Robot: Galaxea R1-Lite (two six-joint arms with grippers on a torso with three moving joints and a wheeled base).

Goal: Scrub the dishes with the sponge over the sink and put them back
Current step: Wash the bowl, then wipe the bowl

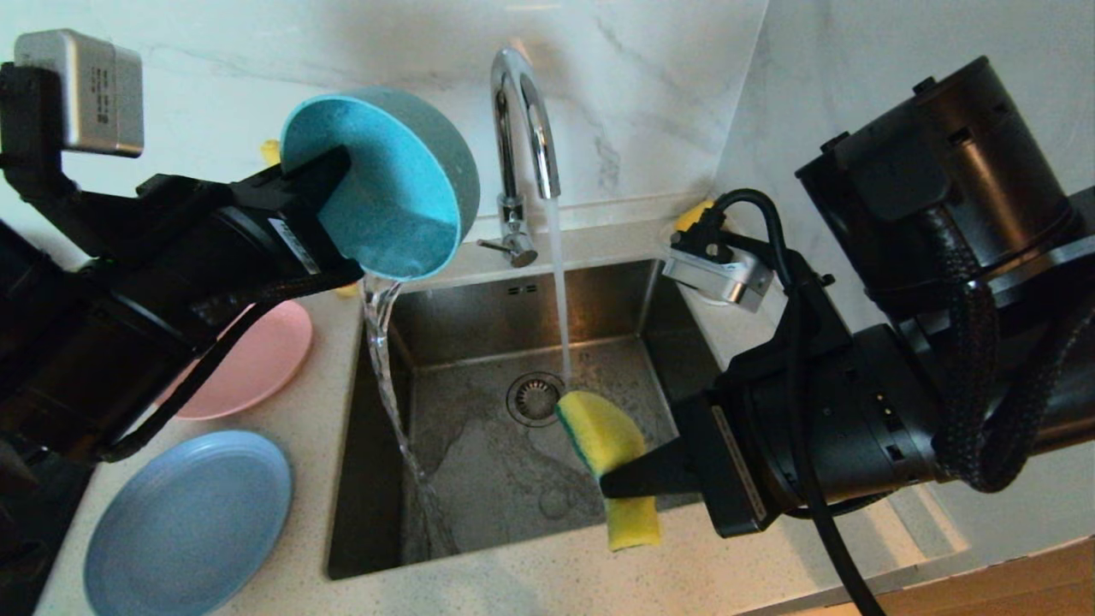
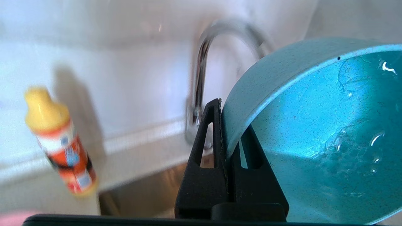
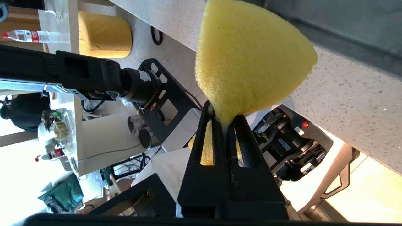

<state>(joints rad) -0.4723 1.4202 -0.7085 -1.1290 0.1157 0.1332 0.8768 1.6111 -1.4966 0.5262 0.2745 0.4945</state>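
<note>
The bowl point(image 1: 389, 184) is held tipped above the sink's point(image 1: 505, 402) left rim, its wall clamped between the fingers of the left gripper point(image 1: 338, 167); water is poured from its lower edge into the basin. The sponge point(image 1: 609, 462) is pinched at its middle by the right gripper point(image 1: 618, 483) over the sink's right part, with 1 end just under the stream from the tap point(image 1: 520, 111). 2 plates are left on the counter at the left: the pink plate point(image 1: 261, 364) and, nearer, the blue plate point(image 1: 184, 522).
</note>
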